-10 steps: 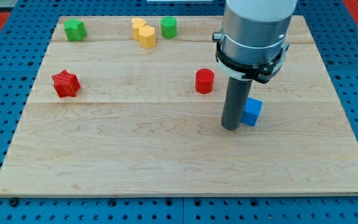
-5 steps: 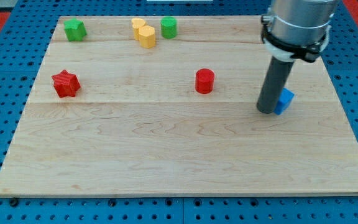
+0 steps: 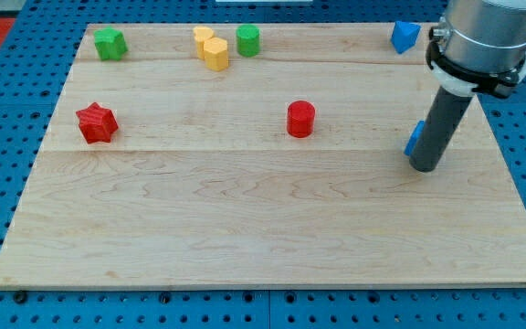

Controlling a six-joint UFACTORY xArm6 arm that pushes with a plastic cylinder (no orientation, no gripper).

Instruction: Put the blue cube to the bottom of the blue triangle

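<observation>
The blue cube point(image 3: 415, 138) sits near the board's right side, mostly hidden behind my rod, only its left edge showing. My tip point(image 3: 425, 167) rests on the board touching the cube, just right of and below its visible part. The blue triangle point(image 3: 404, 36) lies at the view's top right, well above the cube.
A red cylinder point(image 3: 300, 119) stands left of the cube. A red star point(image 3: 96, 122) is at the left. A green star-like block point(image 3: 110, 43), two yellow blocks point(image 3: 211, 47) and a green cylinder point(image 3: 247, 40) line the top edge. The board's right edge point(image 3: 505, 155) is close.
My tip has moved to the view's right, pushing the blue cube with it. The arm's shift has uncovered the blue triangle at the top right.
</observation>
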